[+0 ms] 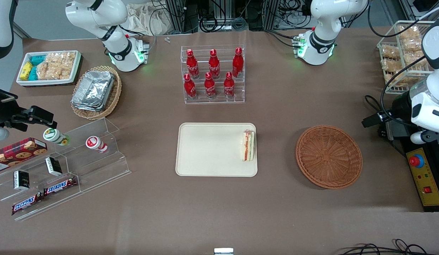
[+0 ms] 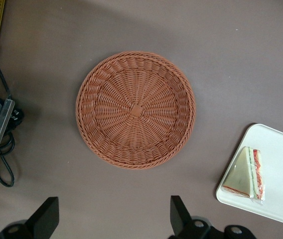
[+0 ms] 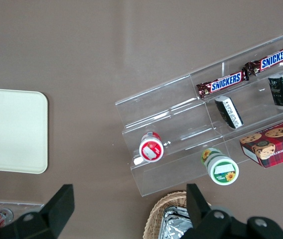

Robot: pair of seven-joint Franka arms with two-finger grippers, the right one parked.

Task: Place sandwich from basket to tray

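Beige tray at frame centre in the front view carries 1 sandwich, lying against the tray edge nearest the basket. Right of it, 1 round reddish-brown wicker basket sits with nothing in it. In the left wrist view, the gripper hangs high off to the side of the basket, jaws spread wide, holding and touching nothing. Upper centre of the front view: 6 red bottles in a clear rack.
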